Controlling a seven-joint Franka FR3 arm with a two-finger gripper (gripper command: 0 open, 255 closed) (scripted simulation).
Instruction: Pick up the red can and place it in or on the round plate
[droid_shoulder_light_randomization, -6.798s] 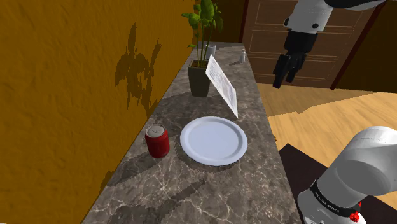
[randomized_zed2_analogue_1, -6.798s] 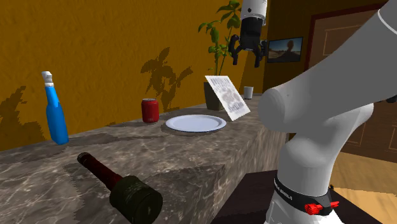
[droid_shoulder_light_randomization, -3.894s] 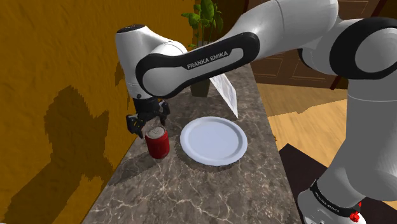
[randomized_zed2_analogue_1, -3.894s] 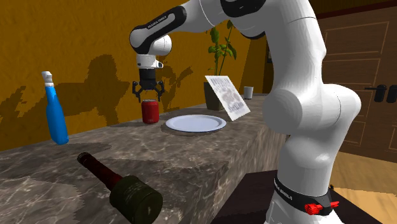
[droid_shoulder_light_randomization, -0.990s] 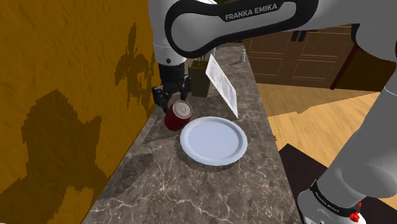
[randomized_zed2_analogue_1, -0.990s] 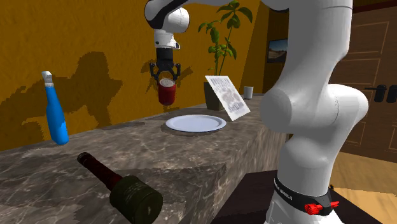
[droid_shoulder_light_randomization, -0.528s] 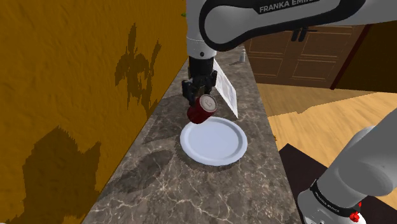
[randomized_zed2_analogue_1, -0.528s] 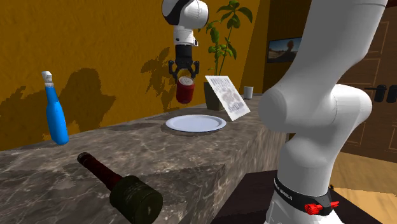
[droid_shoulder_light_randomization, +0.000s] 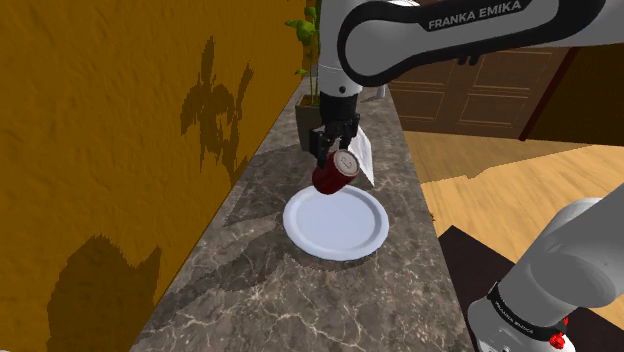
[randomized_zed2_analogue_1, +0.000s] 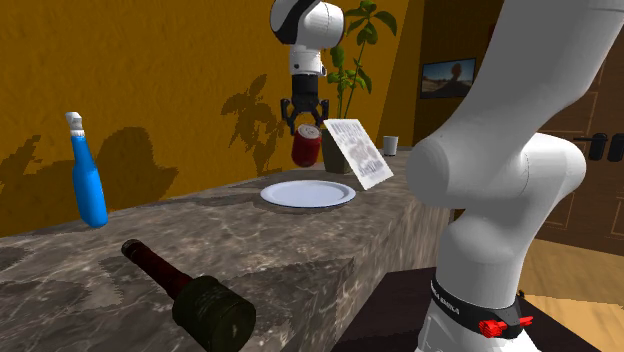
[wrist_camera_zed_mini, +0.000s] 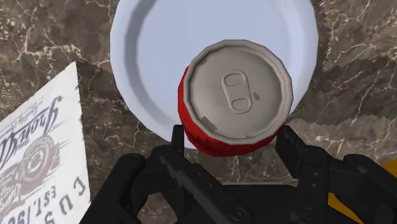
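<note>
Our pincer (wrist_camera_zed_mini: 232, 139) is closed partway, its two black fingers (wrist_camera_zed_mini: 294, 153) clasping the red can (wrist_camera_zed_mini: 235, 95) just under its grey lid. The can hangs in the air below the pincer, clear of the white round plate (wrist_camera_zed_mini: 153, 51), which lies underneath on the marble counter (droid_shoulder_light_randomization: 260, 290). Just beside the pincer leans a printed white card (wrist_camera_zed_mini: 38, 140). Beyond it we see a potted plant (droid_shoulder_light_randomization: 305, 125).
</note>
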